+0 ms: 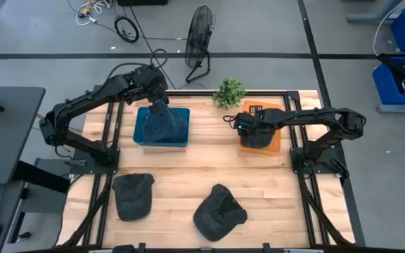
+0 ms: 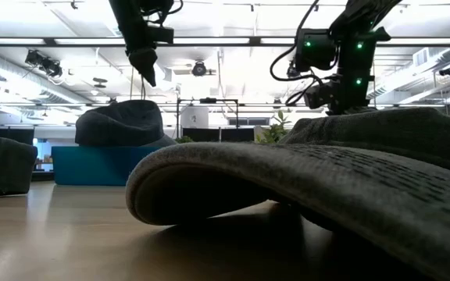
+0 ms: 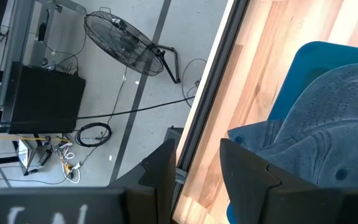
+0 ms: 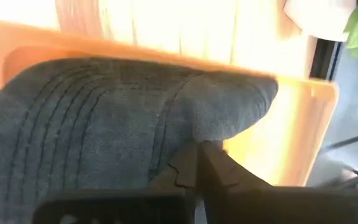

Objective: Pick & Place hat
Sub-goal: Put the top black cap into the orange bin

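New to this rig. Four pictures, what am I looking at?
Two robot arms at a wooden table. One picture looks down from above, one sits at table level, and two come from wrist cameras. The left gripper hangs above a grey hat in a blue tray, jaws open, holding nothing. The right gripper is at a dark hat in an orange tray, jaws shut on its fabric. Two more hats lie in front, one left, one centre. A small plant stands at the back.

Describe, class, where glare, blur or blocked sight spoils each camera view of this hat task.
High view: evenly lit and clear. Low view: a near hat fills the lower right, dark against bright ceiling lights. Right wrist view: glare washes out the table beyond the orange tray. Left wrist view: sharp.
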Motion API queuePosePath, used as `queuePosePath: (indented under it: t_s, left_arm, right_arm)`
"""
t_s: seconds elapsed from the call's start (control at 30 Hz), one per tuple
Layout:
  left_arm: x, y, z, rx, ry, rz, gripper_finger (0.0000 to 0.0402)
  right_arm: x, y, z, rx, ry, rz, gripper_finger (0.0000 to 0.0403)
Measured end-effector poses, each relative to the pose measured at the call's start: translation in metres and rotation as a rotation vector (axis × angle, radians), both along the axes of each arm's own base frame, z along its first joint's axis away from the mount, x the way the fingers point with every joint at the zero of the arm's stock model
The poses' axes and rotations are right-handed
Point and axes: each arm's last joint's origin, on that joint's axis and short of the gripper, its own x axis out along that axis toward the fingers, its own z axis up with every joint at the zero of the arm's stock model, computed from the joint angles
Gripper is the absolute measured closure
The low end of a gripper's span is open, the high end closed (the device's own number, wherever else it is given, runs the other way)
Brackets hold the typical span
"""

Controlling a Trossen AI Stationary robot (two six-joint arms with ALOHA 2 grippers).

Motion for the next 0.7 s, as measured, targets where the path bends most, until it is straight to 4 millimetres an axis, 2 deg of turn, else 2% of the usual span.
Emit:
queuePosePath:
  t_s: [0.27, 0.57, 0.7]
  left_arm:
    - [0.000, 0.000, 0.000, 0.000, 0.000, 0.000, 0.0274]
    - [0.000, 0.000, 0.000, -0.001, -0.001, -0.001, 0.0274]
    - [0.000, 0.000, 0.000, -0.002, -0.002, 0.001, 0.0274]
  right_arm:
    - [-0.002, -0.005, -0.001, 0.033, -0.029, -0.071, 0.0383]
    - [-0.002, -0.004, 0.000, 0.034, -0.017, -0.057, 0.0307]
    - [0.001, 0.001, 0.012, 0.042, -0.007, -0.068, 0.0277]
